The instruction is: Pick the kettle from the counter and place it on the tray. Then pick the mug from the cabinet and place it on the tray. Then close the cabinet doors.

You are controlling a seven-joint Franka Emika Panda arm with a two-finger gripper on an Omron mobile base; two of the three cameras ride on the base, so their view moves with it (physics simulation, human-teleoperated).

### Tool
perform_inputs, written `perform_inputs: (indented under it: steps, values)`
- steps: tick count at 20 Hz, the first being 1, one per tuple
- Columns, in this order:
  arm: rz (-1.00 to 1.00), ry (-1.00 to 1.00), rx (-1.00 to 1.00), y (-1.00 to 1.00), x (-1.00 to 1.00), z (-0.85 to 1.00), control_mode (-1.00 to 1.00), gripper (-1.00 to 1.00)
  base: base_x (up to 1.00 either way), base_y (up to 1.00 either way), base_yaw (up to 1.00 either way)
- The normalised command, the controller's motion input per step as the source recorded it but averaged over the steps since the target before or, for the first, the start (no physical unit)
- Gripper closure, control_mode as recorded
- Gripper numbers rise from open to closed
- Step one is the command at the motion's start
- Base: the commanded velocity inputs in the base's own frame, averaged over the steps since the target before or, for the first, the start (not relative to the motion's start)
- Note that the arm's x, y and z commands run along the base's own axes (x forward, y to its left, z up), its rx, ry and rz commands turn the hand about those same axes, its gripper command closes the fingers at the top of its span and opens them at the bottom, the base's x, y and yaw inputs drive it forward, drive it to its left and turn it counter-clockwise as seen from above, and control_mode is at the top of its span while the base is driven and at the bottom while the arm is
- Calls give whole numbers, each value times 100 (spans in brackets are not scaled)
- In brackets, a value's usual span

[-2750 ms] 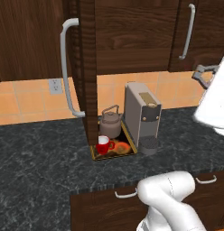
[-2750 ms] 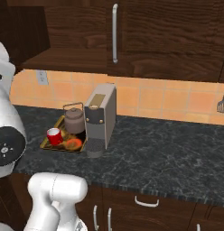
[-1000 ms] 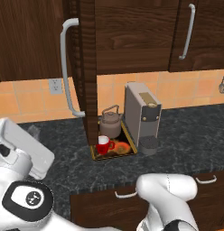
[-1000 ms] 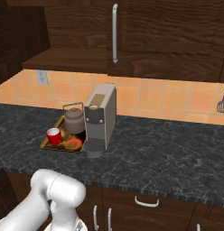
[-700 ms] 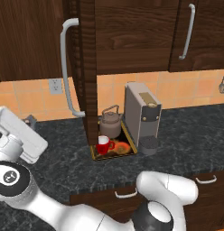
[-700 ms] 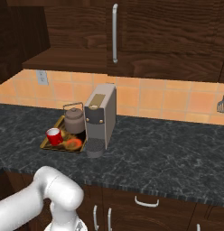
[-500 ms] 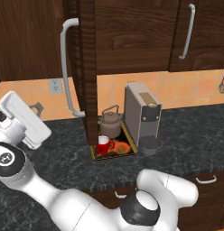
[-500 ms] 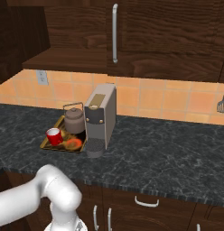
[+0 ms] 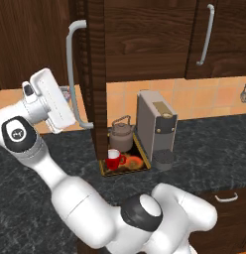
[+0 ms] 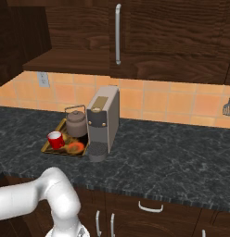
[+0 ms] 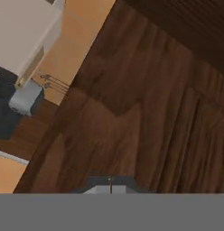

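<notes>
Kettle (image 9: 121,134) & mug (image 9: 114,158) on tray (image 9: 143,166); hand (image 9: 67,94), pressed together, by open door (image 9: 93,74) — next: push shut.

A tall boxy grey coffee machine (image 9: 155,130) stands upright, a round dark drip cup at its foot. Behind the coffee machine runs an orange tiled backsplash (image 10: 172,105). A white wall socket (image 10: 42,79) sits on those tiles, well to the left of the coffee machine. A spatula (image 10: 228,107) hangs on the tiles far to the machine's right. Below the coffee machine are brown drawers with small curved silver handles (image 10: 148,208).
</notes>
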Motion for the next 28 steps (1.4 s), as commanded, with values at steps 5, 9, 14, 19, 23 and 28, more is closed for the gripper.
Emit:
perform_inputs:
  steps: [5,9,14,19,23,28]
  values:
    - [-4,-19,2,-100,15,32,-100,100,0,0,0]
    - [0,-20,8,-100,23,21,-100,100,0,0,0]
    - [2,-10,18,-100,55,5,-100,100,0,0,0]
    - [31,-3,17,-50,60,40,-100,100,0,0,0]
    - [46,-29,27,-71,52,72,-100,100,0,0,0]
    - [47,-11,16,-94,58,15,-100,100,0,0,0]
